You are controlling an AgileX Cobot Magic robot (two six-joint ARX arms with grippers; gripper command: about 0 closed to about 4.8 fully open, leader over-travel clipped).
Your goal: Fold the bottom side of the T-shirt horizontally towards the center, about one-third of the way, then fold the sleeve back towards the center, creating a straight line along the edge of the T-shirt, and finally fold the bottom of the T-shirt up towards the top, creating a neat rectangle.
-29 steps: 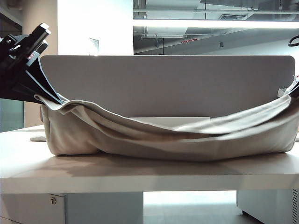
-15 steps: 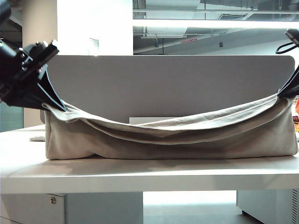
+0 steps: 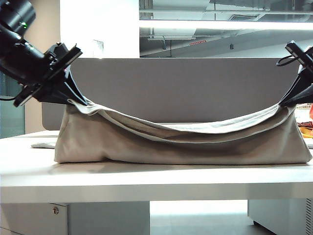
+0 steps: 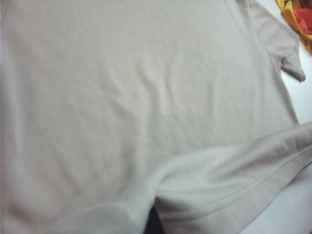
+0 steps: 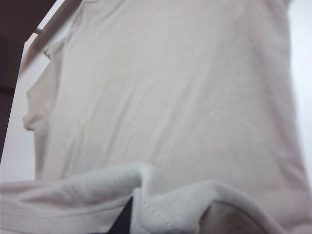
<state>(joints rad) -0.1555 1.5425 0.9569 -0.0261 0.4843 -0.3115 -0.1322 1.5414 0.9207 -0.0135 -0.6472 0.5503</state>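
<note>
The beige T-shirt [image 3: 181, 147] lies across the white table [image 3: 156, 183], with its near part lifted into a sagging band. My left gripper [image 3: 83, 102] is shut on one end of the bottom side of the T-shirt [image 3: 146, 131], up at the left. My right gripper [image 3: 283, 104] is shut on the other end, at the right. In the left wrist view the hemmed edge [image 4: 243, 187] bunches round a dark fingertip [image 4: 151, 225], with the flat body [image 4: 136, 87] and a sleeve [image 4: 290, 61] beyond. In the right wrist view the stitched hem [image 5: 156, 214] wraps a fingertip [image 5: 125, 223]; a sleeve [image 5: 39, 105] lies beyond.
A grey partition panel [image 3: 186, 83] stands along the table's far edge behind the shirt. A yellow-orange item [image 4: 297, 17] lies beside the sleeve, also at the right table edge [image 3: 308, 131]. The shirt's other sleeve [image 3: 41, 144] rests on the table at the left.
Both grippers have carried the hem inward and away from the camera. The left came in from the frame's left edge, the right from off the right edge. The band sags less.
</note>
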